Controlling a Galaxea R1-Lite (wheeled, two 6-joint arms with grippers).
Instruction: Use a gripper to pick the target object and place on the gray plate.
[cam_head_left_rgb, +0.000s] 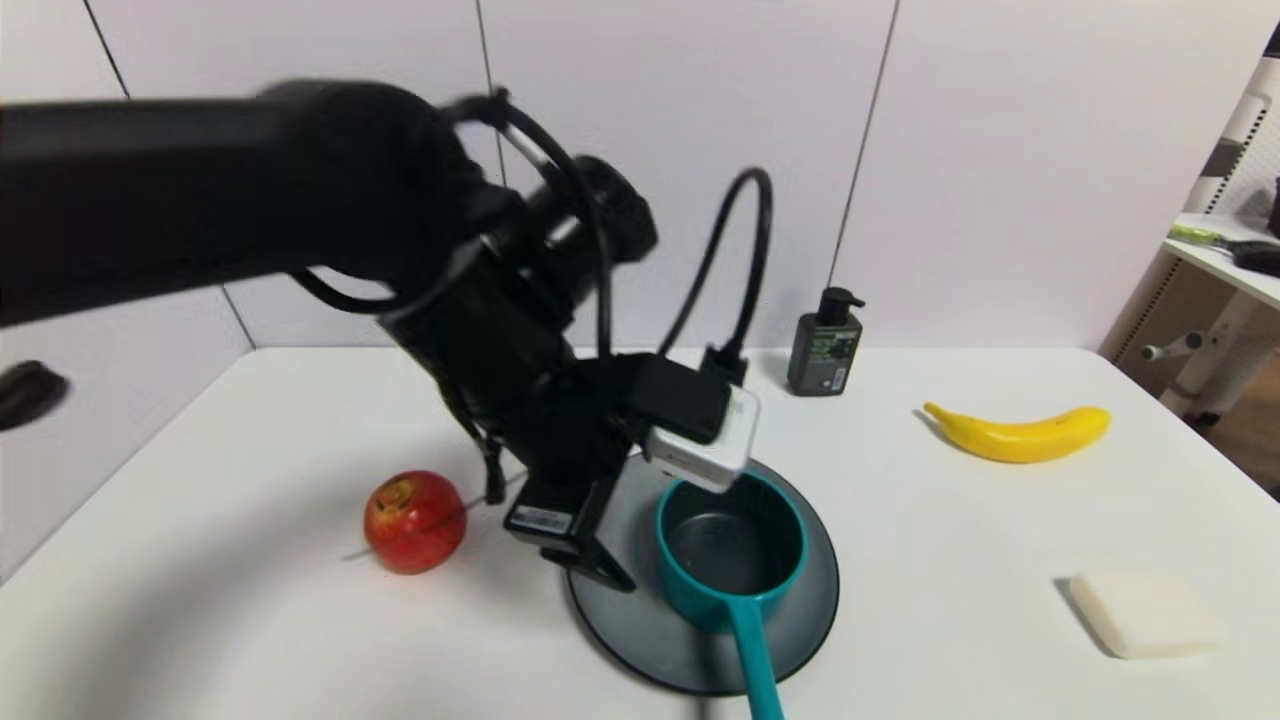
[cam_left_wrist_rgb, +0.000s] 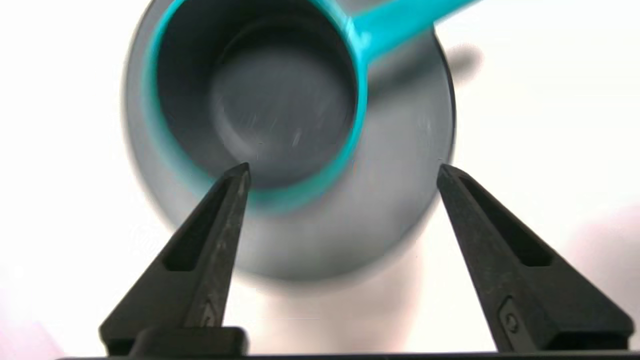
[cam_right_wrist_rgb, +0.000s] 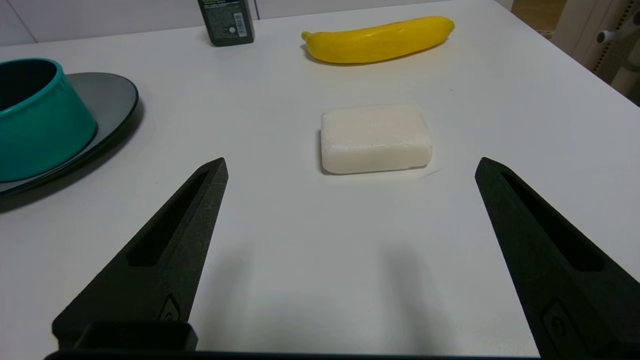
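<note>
Sitting upright on the gray plate (cam_head_left_rgb: 800, 610), the teal saucepan (cam_head_left_rgb: 730, 550) is pointing its handle toward the robot, while the left gripper (cam_left_wrist_rgb: 342, 172) is hovering wide open above it, holding nothing.

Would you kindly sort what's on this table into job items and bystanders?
Job:
- teal saucepan, on the plate
- gray plate
- left tool, open above the plate

Bystanders:
- apple
- banana
- white soap bar
- pump bottle
- right tool, open
</note>
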